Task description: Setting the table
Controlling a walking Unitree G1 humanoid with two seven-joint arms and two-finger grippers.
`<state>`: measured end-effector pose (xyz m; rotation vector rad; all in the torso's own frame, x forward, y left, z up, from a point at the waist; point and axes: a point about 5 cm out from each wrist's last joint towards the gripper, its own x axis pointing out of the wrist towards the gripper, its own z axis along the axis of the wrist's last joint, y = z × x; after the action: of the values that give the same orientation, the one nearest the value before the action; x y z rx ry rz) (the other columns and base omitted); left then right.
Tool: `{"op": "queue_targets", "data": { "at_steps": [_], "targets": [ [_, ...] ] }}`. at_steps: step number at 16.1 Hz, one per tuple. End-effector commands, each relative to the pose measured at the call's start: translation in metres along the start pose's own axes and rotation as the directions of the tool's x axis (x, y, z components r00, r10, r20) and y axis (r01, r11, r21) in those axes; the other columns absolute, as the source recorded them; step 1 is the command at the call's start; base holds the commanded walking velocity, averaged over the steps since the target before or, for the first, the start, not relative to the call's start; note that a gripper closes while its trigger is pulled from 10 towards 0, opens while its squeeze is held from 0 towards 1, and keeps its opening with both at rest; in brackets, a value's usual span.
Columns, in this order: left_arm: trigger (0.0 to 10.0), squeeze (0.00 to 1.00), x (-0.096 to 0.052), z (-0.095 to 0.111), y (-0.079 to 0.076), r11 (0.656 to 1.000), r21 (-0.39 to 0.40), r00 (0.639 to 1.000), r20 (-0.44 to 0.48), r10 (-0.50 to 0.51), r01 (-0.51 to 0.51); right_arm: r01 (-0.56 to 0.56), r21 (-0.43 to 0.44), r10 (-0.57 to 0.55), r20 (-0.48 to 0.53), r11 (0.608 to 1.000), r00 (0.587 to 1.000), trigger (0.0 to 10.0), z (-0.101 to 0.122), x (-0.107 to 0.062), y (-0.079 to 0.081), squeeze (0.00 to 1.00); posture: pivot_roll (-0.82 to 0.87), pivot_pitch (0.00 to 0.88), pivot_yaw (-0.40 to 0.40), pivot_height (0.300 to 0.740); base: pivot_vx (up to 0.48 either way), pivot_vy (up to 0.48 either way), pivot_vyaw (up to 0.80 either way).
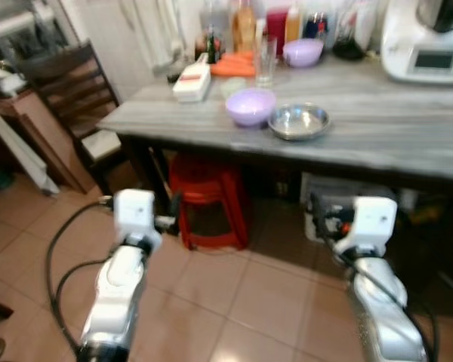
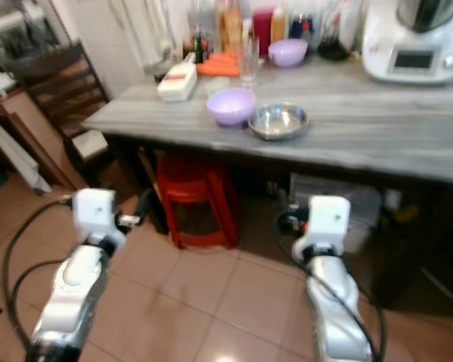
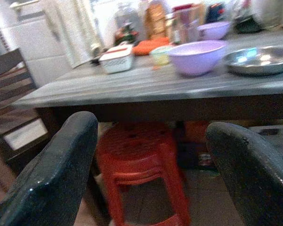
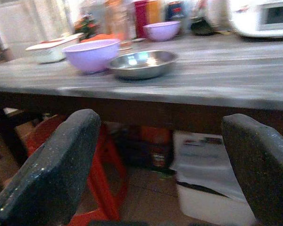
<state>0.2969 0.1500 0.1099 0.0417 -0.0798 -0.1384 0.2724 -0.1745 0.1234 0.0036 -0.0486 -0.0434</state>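
Both grippers are held forward a little above table-top height, short of the grey wood-grain table (image 1: 377, 128). Left gripper (image 3: 151, 165): fingers spread wide, nothing between them. Right gripper (image 4: 160, 165): likewise wide open and empty.

Tableware sits near the front edge: lilac bowl (image 1: 251, 105) just beside steel bowl (image 1: 299, 121), possibly touching; cannot tell. Behind them stand a clear glass (image 1: 265, 60), a white lidded box (image 1: 192, 81), a second lilac bowl (image 1: 303, 52) and a row of bottles along the back, too blurred to identify.

Risks, as judgement:
- Both grippers sit a little higher than the tabletop. Lowering them while closing in could knock the fingers against the table's top or front edge.
- The two bowls are close together near the edge; an open finger going for one could push the other, and the steel bowl looks light and likely to slide.
- The glass is tall and narrow, so a sweep past it could tip it.
- A red plastic stool (image 1: 208, 200) stands under the table on the left side, and a white box (image 4: 212, 188) on the floor to the right; either could obstruct a step forward.

Room: terracotta floor tiles, a dark wooden chair (image 1: 68, 83) to the left, a white kitchen appliance (image 1: 426, 41) at the table's far right. Head views are slightly blurred.
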Motion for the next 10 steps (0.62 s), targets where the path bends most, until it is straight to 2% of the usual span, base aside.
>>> {"op": "queue_targets", "data": {
  "at_steps": [1, 4, 5, 6, 10],
  "targets": [
    [10.0, 0.00, 0.0010, 0.0012, 0.0104, 1.000, 0.018, 1.000, 0.002, 0.023, -0.023, -0.024, 0.049, 0.025, -0.010, 0.998, 1.000, 10.0, 0.0000, 0.0012, 0.0114, 0.00, -0.08, 0.000, 0.145, 0.740, -0.307, 0.000, 0.00],
    [10.0, 0.00, 0.0003, 0.0001, 0.0095, 1.000, 0.018, 1.000, 0.001, 0.012, -0.012, -0.036, 0.051, 0.036, 0.011, 0.998, 0.999, 10.0, 0.0017, 0.0001, 0.0135, 0.00, -0.08, 0.000, 0.148, 0.740, -0.304, 0.000, 0.00],
    [10.0, 0.00, 0.0003, -0.0006, 0.0083, 1.000, 0.020, 1.000, 0.001, 0.006, -0.006, -0.034, 0.085, 0.036, -0.019, 0.996, 0.999, 10.0, -0.0016, -0.0003, 0.0140, 0.00, -0.08, 0.000, 0.148, 0.740, -0.292, 0.000, 0.00],
    [10.0, 0.00, 0.0004, -0.0005, 0.0079, 1.000, 0.020, 1.000, 0.003, 0.003, -0.003, -0.032, 0.075, 0.034, -0.026, 0.997, 0.999, 10.0, -0.0023, -0.0004, 0.0135, 0.00, -0.08, 0.000, 0.149, 0.740, -0.277, 0.000, 0.00],
    [10.0, 0.00, -0.0009, 0.0007, 0.0013, 0.996, -0.009, 0.996, 0.023, -0.092, 0.092, -0.012, 0.017, 0.011, 0.017, 1.000, 1.000, 10.0, 0.0039, 0.0000, 0.0071, 0.00, -0.08, 0.000, 0.149, 0.740, 0.000, 0.000, 0.00]
  ]
}}
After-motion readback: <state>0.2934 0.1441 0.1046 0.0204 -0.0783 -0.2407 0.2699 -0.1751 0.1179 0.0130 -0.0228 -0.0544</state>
